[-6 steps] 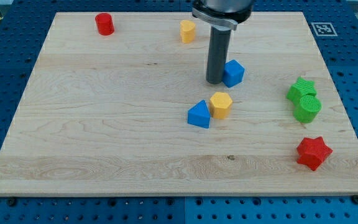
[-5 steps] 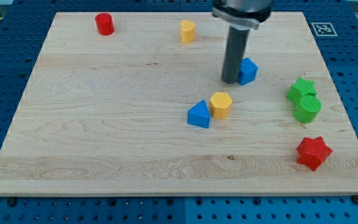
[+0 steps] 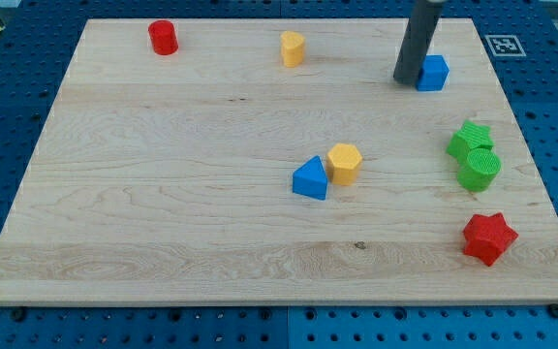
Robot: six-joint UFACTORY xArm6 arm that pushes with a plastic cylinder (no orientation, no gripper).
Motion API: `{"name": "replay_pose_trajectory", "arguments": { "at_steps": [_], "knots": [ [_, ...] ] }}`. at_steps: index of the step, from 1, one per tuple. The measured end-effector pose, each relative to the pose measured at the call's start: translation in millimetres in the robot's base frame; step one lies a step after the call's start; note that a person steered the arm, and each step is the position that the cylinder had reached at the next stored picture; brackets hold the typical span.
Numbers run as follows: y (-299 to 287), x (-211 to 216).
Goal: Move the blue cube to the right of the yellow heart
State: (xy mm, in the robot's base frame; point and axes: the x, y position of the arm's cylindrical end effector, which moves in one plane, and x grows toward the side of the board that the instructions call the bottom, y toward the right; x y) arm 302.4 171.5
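Observation:
The blue cube (image 3: 434, 73) sits near the view's top right on the wooden board (image 3: 163, 194). My tip (image 3: 406, 79) touches the cube's left side. The yellow heart (image 3: 293, 47) stands at the view's top centre, well to the left of the cube and a little higher in the view.
A red cylinder (image 3: 164, 37) is at the top left. A blue triangular block (image 3: 310, 179) and a yellow hexagonal block (image 3: 344, 163) touch near the middle. A green star (image 3: 470, 140), a green cylinder (image 3: 480, 169) and a red star (image 3: 489, 237) are at the right edge.
My tip has pushed the blue cube to the right and toward the view's top, from near the board's middle to the top right. The other blocks have not moved.

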Motion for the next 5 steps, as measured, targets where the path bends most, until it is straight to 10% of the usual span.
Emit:
{"name": "replay_pose_trajectory", "arguments": {
  "at_steps": [3, 5],
  "knots": [
    [4, 59],
    [56, -2]
  ]
}}
